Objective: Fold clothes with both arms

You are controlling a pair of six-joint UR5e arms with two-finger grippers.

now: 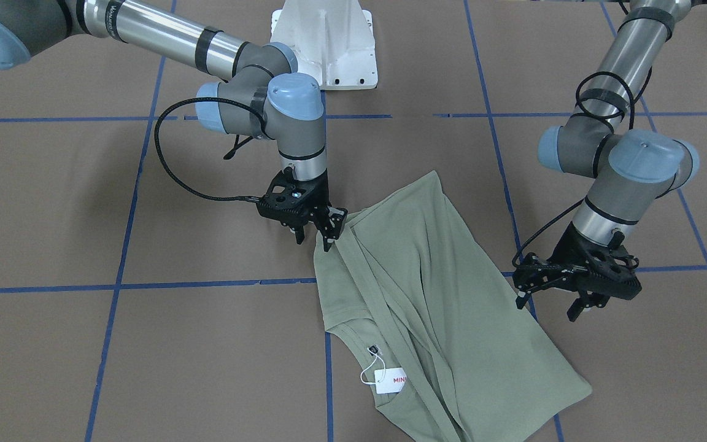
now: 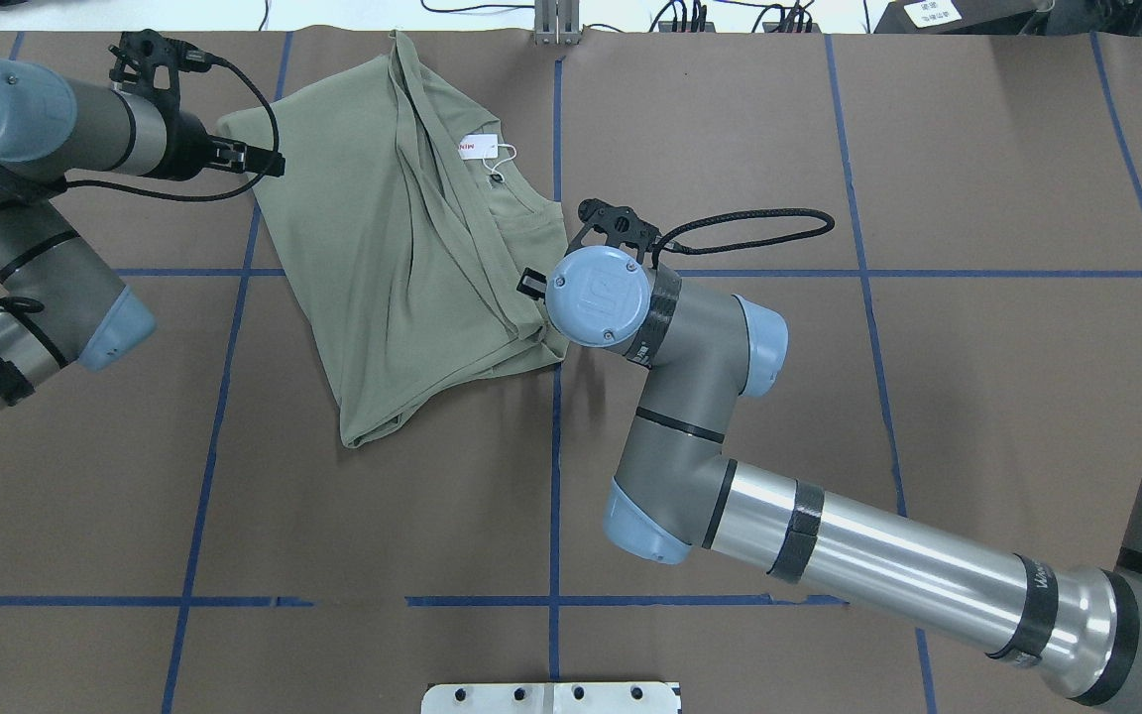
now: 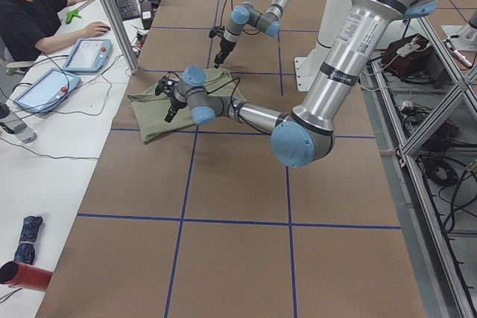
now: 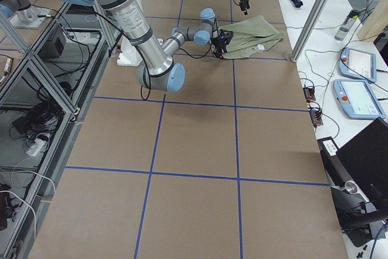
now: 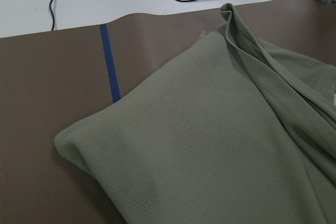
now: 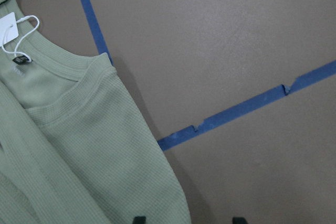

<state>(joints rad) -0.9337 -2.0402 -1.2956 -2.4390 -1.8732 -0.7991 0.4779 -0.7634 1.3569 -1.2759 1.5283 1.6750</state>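
Olive-green shirt (image 1: 427,288) laid rumpled on table (image 1: 145,368), its edge straddled by spread-open right hand (image 1: 315,239), left hand (image 1: 547,310) held open beside it, empty.

Brown bench (image 2: 977,416) gridded with blue tape (image 2: 553,476); a white desk (image 3: 45,161) along its far edge, a person (image 3: 30,20) seated there.

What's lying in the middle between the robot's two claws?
The folded green shirt lies between the right gripper and the left gripper. The front-facing view shows it best.
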